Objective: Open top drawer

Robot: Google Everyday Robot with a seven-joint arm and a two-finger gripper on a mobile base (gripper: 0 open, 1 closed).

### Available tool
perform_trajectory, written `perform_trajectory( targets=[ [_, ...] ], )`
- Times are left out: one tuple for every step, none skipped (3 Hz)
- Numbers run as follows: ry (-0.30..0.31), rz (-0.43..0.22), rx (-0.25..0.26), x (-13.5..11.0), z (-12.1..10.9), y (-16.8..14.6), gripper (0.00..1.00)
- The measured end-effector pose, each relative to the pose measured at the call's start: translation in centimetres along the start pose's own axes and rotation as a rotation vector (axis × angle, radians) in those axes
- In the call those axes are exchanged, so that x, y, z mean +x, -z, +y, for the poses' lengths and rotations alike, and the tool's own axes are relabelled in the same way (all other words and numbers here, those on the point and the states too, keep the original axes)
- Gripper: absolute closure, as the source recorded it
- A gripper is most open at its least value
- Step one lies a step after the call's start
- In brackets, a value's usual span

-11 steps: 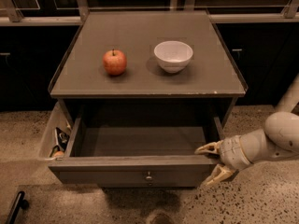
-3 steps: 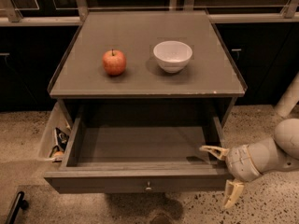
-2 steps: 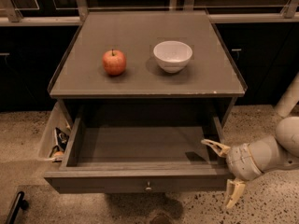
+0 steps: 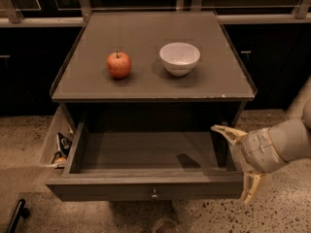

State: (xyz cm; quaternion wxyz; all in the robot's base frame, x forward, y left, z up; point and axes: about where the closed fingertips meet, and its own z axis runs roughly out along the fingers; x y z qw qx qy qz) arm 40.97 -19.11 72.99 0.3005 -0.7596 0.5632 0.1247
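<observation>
The flat grey top drawer (image 4: 121,191) stands pulled out beneath the matte worktop (image 4: 146,89). At its right front corner the pincer (image 4: 240,160) hangs released, pale tapered fingers (image 4: 227,132) spread apart.

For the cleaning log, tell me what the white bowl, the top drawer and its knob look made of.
Bowl: likely glazed ceramic, white with a soft sheen. Top drawer: matte grey painted wood or laminate, no glare; cannot tell which. Knob: metal, small bright glint. The gripper sits open at the drawer's right front corner.
</observation>
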Motion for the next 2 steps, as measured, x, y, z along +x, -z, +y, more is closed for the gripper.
perform_trajectory(
  targets=[
    [0.069,0.047,0.048,-2.65,-2.07,4.01,0.0],
    [0.074,0.052,0.053,-2.88,-2.27,4.31,0.0]
  ],
)
